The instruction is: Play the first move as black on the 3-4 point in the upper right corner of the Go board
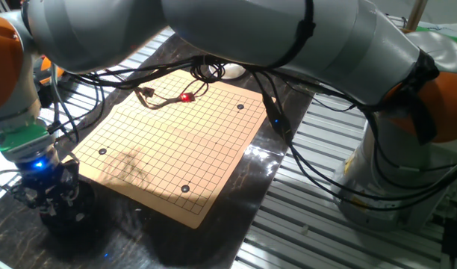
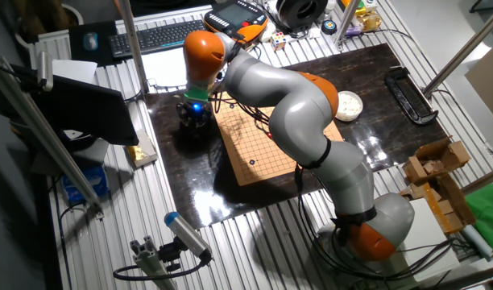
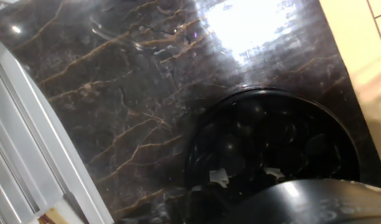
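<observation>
The wooden Go board [image 1: 176, 142] lies on the dark marble slab, also seen in the other fixed view [image 2: 254, 145]. A black bowl [image 3: 271, 149] holds several glossy black stones [image 3: 253, 115]. My gripper [image 1: 45, 193] hangs low over this bowl, off the board's left corner, and it also shows in the other fixed view [image 2: 195, 111]. Its fingertips are faint against the dark bowl, but they are part open. No fingers show clearly in the hand view. The grid crossings are plain in the fixed view; a few dark dots [image 1: 240, 107] sit on the board.
Loose cables with a small red light hang above the board's far part. A white bowl [image 2: 348, 105] stands beyond the board's far side. The arm's large grey links [image 1: 236, 30] span above the board. Slatted aluminium table [image 1: 325, 149] surrounds the slab.
</observation>
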`<control>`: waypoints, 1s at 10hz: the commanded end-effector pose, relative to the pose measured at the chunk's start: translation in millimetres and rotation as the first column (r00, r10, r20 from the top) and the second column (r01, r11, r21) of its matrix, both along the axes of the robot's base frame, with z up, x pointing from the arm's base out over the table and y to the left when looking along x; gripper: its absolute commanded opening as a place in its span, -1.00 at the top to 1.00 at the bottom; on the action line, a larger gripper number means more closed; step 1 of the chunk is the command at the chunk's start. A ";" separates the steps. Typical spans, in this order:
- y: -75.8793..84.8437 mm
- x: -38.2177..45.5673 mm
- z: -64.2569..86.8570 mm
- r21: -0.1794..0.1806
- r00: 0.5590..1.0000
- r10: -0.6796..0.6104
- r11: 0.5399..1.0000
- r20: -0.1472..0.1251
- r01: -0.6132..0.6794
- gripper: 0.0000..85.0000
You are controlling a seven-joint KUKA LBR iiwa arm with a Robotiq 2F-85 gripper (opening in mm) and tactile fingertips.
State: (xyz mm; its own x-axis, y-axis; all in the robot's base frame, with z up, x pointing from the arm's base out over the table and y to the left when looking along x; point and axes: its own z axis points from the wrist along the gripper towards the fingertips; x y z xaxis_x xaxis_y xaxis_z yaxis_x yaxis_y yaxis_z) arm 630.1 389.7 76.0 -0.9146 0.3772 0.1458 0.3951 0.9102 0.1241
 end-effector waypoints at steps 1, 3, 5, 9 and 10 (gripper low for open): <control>0.2 0.3 -0.5 0.004 1.000 0.001 1.000 0.000 -0.001 0.17; 3.4 -1.8 -2.2 0.005 1.000 -0.003 1.000 0.003 0.003 0.18; 7.4 -5.3 -5.7 -0.002 1.000 -0.011 1.000 0.011 0.011 0.16; 10.6 -9.1 -9.4 -0.002 1.000 -0.013 1.000 0.018 0.013 0.15; 12.3 -10.7 -11.0 -0.002 1.000 -0.017 1.000 0.020 0.017 0.15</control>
State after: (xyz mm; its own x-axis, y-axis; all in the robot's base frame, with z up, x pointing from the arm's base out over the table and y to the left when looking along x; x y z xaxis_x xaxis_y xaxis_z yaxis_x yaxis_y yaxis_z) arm 619.4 402.1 65.1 -0.9110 0.3925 0.1264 0.4075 0.9038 0.1306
